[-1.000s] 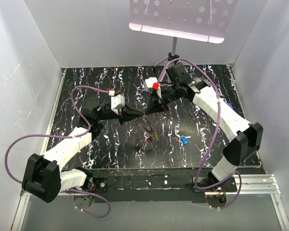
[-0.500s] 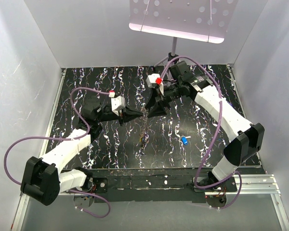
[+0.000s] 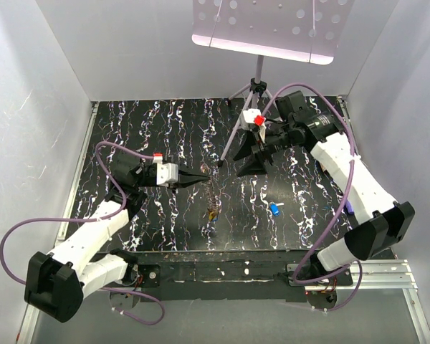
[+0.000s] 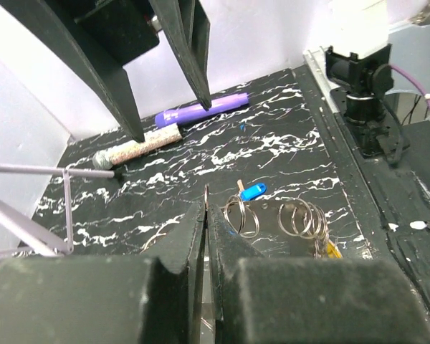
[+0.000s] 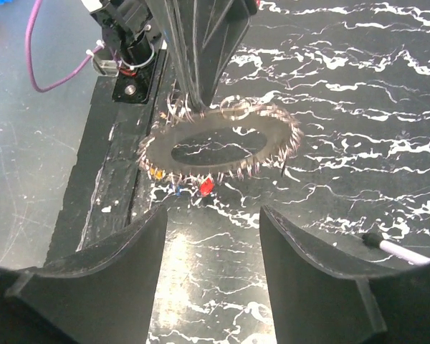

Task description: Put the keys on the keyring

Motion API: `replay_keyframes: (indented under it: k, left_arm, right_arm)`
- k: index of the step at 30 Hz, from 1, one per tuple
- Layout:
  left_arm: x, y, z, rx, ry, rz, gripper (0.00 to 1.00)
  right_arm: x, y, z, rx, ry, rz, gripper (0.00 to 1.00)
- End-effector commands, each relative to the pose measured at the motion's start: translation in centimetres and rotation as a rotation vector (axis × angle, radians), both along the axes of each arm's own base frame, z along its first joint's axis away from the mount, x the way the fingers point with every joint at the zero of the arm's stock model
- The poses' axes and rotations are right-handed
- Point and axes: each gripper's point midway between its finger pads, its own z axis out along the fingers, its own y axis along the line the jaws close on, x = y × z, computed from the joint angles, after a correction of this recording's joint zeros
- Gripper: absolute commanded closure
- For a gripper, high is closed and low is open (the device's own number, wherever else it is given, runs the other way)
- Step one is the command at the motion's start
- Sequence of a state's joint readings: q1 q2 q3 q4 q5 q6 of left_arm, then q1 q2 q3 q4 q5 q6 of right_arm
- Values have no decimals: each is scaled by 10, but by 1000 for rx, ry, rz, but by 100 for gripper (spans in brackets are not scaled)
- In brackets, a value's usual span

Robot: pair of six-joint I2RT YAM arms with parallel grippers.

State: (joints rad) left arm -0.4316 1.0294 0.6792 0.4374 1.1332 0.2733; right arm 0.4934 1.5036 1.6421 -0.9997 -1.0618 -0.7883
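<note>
**Top view.** The left gripper (image 3: 201, 175) is clenched on the keyring (image 3: 213, 197), which hangs just below and ahead of its fingertips. A small cluster of coloured key heads dangles under the ring, above the table (image 3: 129, 129). The right gripper (image 3: 233, 165) stands just beyond the ring, facing the left one, released and with nothing between its fingers. A blue key (image 3: 274, 208) lies loose on the table, off to the near side of the right gripper and well apart from the ring.

**Left wrist view.** The left gripper (image 4: 206, 208) has its fingers pressed together on the ring's edge. The wire loops of the keyring (image 4: 240, 217) stick out just to the right of the fingertips, and a yellow key (image 4: 331, 249) head peeks out further right. The blue key (image 4: 252, 192) shows on the table past the loops. A purple pen (image 4: 201, 110) and a speckled tube (image 4: 140, 149) lie far ahead.

**Right wrist view.** The right gripper (image 5: 211, 244) is spread wide and empty. The keyring (image 5: 269, 140) floats straight ahead of it, pinched at its far rim by the left gripper (image 5: 192, 86). A red key (image 5: 206, 187) and a yellow key (image 5: 156, 174) hang from the near rim.

**Progress.** The task looks partly done: at least the red and yellow keys are on the ring, and the blue key on the table is not yet threaded on.
</note>
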Motion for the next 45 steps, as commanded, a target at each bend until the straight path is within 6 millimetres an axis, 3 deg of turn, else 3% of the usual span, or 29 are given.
replay_keyframes:
  k: [1, 9, 15, 18, 22, 24, 27, 33, 39, 45]
  left_arm:
    - [-25, 1, 33, -57, -100, -104, 100]
    - [-47, 4, 63, -195, 19, -179, 100]
    - [-52, 5, 77, -251, 159, -200, 100]
    - [-45, 3, 72, -223, 197, -171, 100]
    - [-23, -2, 63, -149, 314, -78, 100]
    - [-6, -5, 61, -107, 454, -7, 100]
    - [-1, -10, 61, -72, 590, -11, 100]
    - [-3, -10, 64, -86, 737, 0, 100]
    - [-15, -6, 73, -108, 775, -18, 100]
    - [-29, 1, 61, -49, 554, -40, 100]
  right_arm:
    - [-14, -8, 1, 4, -5, 2, 37]
    - [-22, -16, 1, 6, -33, -27, 37]
    - [-34, -25, -2, -3, -37, -55, 36]
    - [-30, -28, -7, -23, -25, -120, 30]
    - [3, -38, -35, -117, 56, -388, 11]
    - [-4, -43, -37, -136, 173, -363, 12]
    - [-12, -50, -34, -117, 351, -347, 15]
    - [-18, -64, -42, -118, 355, -397, 17]
    - [-24, -69, -50, -111, 388, -424, 18]
    - [-28, -71, -53, -87, 412, -416, 19]
